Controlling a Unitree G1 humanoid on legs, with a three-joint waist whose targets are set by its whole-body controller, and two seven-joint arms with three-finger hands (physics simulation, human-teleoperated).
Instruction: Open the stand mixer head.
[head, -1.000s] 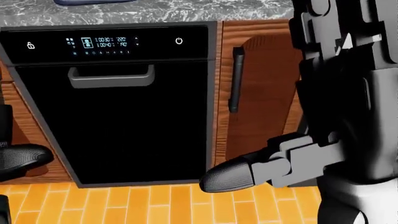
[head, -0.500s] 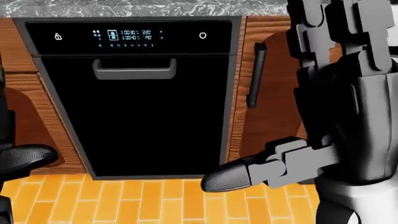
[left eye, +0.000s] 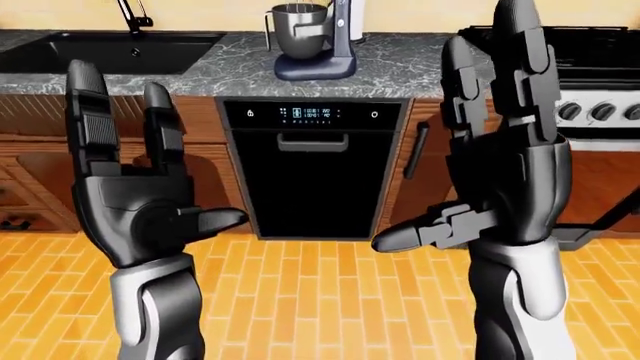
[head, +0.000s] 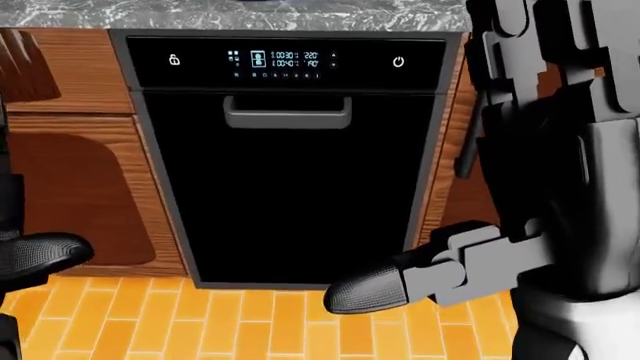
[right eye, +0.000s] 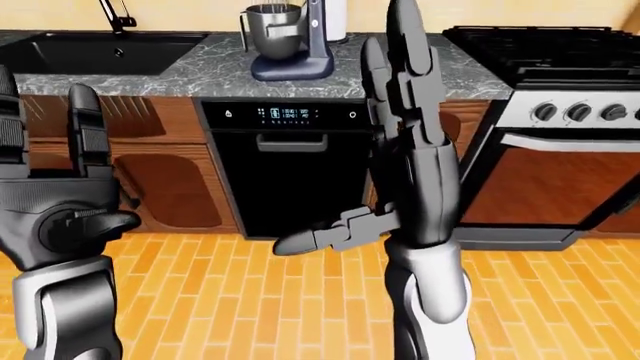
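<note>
The stand mixer (left eye: 318, 41) stands on the grey marble counter (left eye: 400, 71) near the top of the left-eye view, dark blue with a steel bowl (left eye: 298, 28) under its lowered head. It also shows in the right-eye view as the stand mixer (right eye: 290, 41). My left hand (left eye: 140, 180) is raised low at the left, fingers spread and open, holding nothing. My right hand (left eye: 500, 150) is raised at the right, fingers straight up, thumb pointing left, open. Both hands are far below and short of the mixer.
A black dishwasher (head: 285, 157) with a lit panel and grey handle (head: 287, 114) sits under the counter below the mixer. A black sink (left eye: 110, 51) lies top left, a stove with knobs (right eye: 560, 112) at the right. Wood cabinets (head: 80, 172) flank the dishwasher; orange tiled floor (left eye: 320, 300) below.
The head view has shifted: the dishwasher slid right in the picture, so the camera moved left. Both hands hold the same pose.
</note>
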